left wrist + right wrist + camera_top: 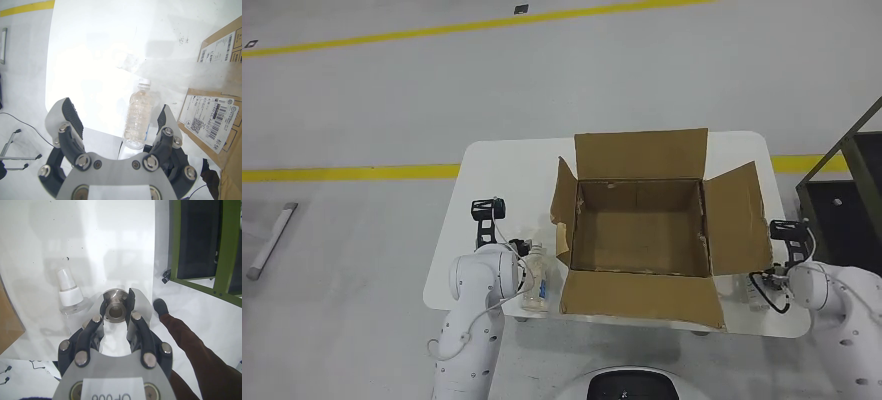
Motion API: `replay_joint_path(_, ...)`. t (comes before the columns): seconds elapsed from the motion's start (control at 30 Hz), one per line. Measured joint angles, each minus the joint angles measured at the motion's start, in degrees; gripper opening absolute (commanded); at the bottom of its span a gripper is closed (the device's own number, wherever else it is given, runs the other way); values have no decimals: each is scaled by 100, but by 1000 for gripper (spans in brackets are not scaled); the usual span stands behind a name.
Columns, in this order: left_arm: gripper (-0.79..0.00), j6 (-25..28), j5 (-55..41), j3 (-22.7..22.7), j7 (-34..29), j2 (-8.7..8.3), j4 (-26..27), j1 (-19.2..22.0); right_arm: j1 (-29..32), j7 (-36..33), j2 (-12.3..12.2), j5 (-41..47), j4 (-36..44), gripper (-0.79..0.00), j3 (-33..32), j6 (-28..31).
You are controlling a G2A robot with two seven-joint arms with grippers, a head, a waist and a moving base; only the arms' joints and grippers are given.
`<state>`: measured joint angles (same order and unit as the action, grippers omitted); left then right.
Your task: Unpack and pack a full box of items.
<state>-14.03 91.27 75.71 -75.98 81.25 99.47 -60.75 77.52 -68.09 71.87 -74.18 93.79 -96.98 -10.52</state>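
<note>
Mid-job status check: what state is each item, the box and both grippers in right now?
cardboard box: open, flaps folded out, looks empty.
water bottle: capped, lying on the table, not gripped.
spray bottle: lying on its side, white top showing.
metal fitting: between the right gripper's fingers.
left gripper: open, at the water bottle.
right gripper: opening around the metal fitting.

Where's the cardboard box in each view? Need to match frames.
Top view: cardboard box mid-table, flaps open.
Left wrist view: its labelled side, beside the clear bottle.
Right wrist view: its brown edge, near the spray bottle.
Shared landmark: white table.
</note>
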Motion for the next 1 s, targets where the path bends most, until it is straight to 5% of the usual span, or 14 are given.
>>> replay_joint_path(0.07,0,0,0,0,0,0,0,0,-13,10,-1,46,-20,-369,-3,0)
replay_joint_path(0.13,0,0,0,0,0,0,0,0,-23,55,-5,82,4,-55,-17,0)
replay_joint_path(0.2,0,0,0,0,0,0,0,0,-34,194,-7,190,124,-157,-89,-25)
replay_joint_path(0.27,0,0,0,0,0,0,0,0,-19,479,-6,407,310,-440,-223,-39)
replay_joint_path(0.3,0,0,0,0,0,0,0,0,5,768,-6,554,466,-671,-343,-24)
replay_joint_path(0.33,0,0,0,0,0,0,0,0,34,1033,-8,641,582,-785,-434,7)
replay_joint_path(0.6,0,0,0,0,0,0,0,0,185,2960,-22,1112,1096,-785,-751,692)
replay_joint_path(1.0,0,0,0,0,0,0,0,0,286,3317,-50,1553,1353,-785,-923,1135)
